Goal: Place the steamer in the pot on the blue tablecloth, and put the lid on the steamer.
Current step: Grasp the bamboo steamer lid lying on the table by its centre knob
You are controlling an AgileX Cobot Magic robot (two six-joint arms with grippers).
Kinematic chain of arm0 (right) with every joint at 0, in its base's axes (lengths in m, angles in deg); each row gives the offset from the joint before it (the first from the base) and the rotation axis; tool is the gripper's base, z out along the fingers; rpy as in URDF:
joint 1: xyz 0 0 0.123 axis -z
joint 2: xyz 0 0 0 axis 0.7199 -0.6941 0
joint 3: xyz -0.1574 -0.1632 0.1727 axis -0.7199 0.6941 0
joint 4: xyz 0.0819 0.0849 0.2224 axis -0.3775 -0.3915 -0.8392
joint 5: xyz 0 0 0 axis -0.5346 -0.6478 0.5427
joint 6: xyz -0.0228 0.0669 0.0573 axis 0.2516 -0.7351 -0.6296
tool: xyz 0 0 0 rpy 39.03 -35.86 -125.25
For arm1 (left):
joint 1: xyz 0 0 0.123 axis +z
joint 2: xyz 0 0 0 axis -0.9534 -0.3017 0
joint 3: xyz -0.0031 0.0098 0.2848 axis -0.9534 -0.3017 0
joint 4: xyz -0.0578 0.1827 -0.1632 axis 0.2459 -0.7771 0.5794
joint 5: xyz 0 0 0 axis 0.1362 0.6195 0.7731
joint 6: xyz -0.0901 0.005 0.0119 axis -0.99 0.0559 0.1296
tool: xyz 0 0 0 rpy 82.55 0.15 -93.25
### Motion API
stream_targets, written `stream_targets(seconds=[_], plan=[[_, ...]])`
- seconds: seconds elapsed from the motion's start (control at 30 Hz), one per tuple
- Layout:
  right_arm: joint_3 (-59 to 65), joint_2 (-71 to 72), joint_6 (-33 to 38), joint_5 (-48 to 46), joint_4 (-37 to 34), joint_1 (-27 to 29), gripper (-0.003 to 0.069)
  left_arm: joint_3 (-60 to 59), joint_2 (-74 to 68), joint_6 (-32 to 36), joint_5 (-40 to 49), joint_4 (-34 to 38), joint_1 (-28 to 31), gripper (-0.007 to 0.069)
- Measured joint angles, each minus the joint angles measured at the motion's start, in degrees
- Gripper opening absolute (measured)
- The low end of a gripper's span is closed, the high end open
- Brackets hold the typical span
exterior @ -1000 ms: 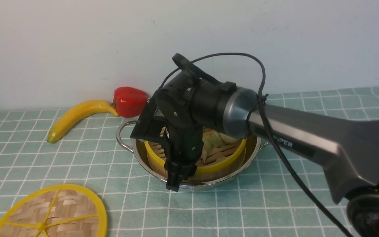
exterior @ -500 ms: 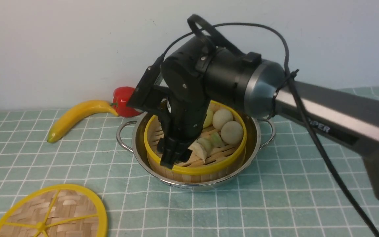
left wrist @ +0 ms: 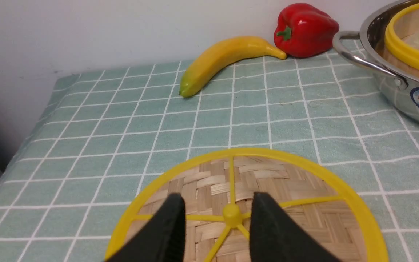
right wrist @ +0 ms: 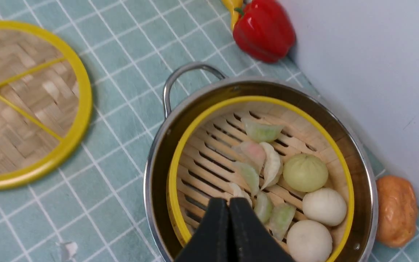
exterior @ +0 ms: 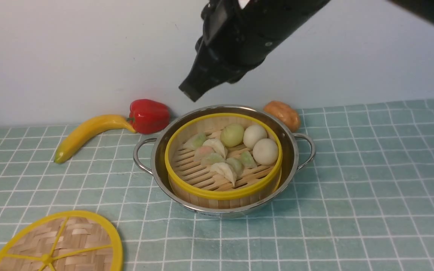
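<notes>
tool at right (right wrist: pixel 228 201) closed, empty, left tool (left wrist: pixel 218 198) parted

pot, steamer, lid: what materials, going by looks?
Pot: polished stainless steel, judging by its mirror-like reflections.
Steamer: pale matte bamboo slats and wall; glossy yellow rim, likely plastic.
Lid: matte woven bamboo strips; yellow rim and spokes, probably plastic.

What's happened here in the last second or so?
The right gripper rose from the steamer's near rim to high above the pot, and its jaws closed on nothing. The steamer stayed in the pot; the lid, banana and red pepper did not move.
</notes>
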State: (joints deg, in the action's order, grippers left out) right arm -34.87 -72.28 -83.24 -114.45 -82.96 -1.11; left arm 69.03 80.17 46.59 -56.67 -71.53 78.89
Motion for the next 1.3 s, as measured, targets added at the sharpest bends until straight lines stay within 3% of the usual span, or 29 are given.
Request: stream_targets(seconds=[0.23, 0.4, 0.63, 0.73, 0.83, 1.07, 1.2, 1.3], plan=[[0.0, 2.5, -0.3, -0.1, -5.5, 0.0, -0.0008, 0.0, 0.0, 0.0, 0.0, 0.0, 0.0, 0.0243], [0.9, 3.1, 0.0, 0.2, -5.7, 0.0, -0.0005, 0.0, 0.0, 0.0, 0.0, 0.0, 0.0, 0.0243], [21.7, 19.9, 1.2, 13.9, 1.4, 2.7, 0.0001, 0.0, 0.0, 0.0, 0.0, 0.0, 0.0, 0.0243], [34.2, 31.5, -0.5, 23.4, 1.8, 8.6, 0.0004, 0.0, 0.0, 0.0, 0.0, 0.0, 0.0, 0.0243], [50.5, 45.4, -4.1, 33.4, 2.6, 21.6, 0.0011, 0.0, 0.0, 0.0, 0.0, 0.0, 0.0, 0.0243], [73.2, 65.1, -11.6, 46.2, 2.8, 44.3, 0.0029, 0.0, 0.0, 0.0, 0.0, 0.0, 0.0, 0.0243], [83.9, 72.4, -13.4, 49.7, 2.8, 49.2, 0.0037, 0.0, 0.0, 0.0, 0.0, 0.0, 0.0, 0.0243], [90.9, 78.1, -13.7, 51.5, 3.3, 49.6, 0.0041, 0.0, 0.0, 0.0, 0.0, 0.0, 0.0, 0.0243]])
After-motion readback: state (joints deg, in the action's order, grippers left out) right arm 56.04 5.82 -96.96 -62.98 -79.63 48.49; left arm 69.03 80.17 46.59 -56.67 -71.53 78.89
